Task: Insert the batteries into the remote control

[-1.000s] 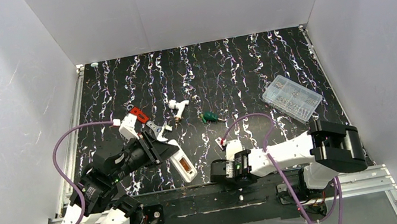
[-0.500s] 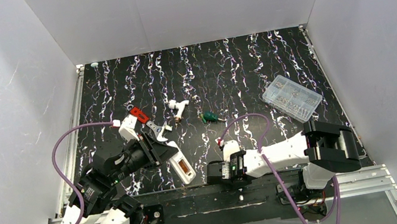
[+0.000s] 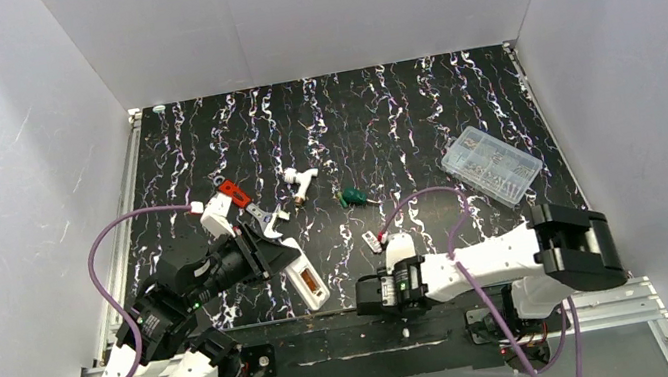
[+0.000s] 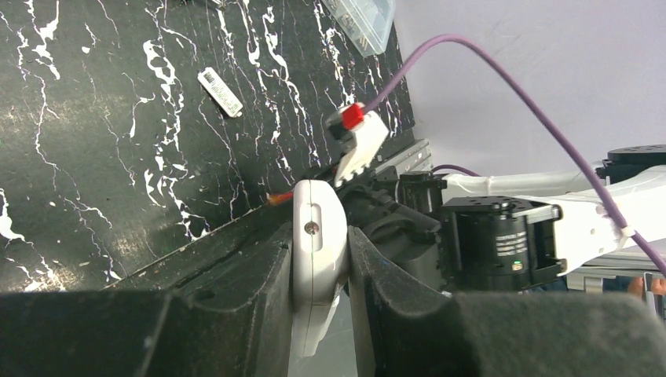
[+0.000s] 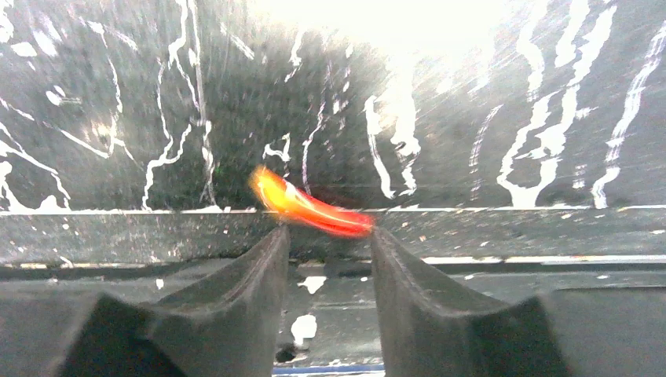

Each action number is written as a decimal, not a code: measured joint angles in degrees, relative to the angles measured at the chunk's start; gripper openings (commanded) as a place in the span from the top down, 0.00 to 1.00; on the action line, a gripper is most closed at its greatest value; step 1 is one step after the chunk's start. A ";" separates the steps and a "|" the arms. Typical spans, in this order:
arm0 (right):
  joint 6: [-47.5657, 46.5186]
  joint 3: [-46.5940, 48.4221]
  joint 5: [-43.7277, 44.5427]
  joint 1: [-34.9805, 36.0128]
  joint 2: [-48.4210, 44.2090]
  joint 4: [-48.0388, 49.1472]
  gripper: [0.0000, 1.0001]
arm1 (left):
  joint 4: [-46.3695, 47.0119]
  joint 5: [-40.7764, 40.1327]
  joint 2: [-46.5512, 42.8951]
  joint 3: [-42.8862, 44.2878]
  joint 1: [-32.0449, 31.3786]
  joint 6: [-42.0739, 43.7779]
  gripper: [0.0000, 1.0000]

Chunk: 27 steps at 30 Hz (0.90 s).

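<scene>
orange battery lies just past the right gripper's parted tips — left gripper clamps the remote control; clear box holds small parts.

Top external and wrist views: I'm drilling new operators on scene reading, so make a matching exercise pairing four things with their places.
Things:
1 remote control
2 battery
3 green screwdriver
4 clear box

Places:
A at the tips of the right gripper
B right side of the table
C clamped in the left gripper
D mid-table

Pairs: 1-C, 2-A, 3-D, 4-B
</scene>
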 measured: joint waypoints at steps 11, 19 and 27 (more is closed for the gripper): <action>-3.50 2.67 10.78 -3.23 -8.31 -3.72 0.62 | -0.02 -0.04 0.15 0.00 -0.04 0.15 1.00; -18.67 2.69 7.82 -9.88 -7.45 6.67 0.52 | -1.09 -0.85 0.07 0.42 -0.07 1.97 1.00; -55.82 10.34 -13.84 -24.92 0.81 22.25 0.55 | -5.49 -6.08 -7.06 0.68 -0.20 6.93 1.00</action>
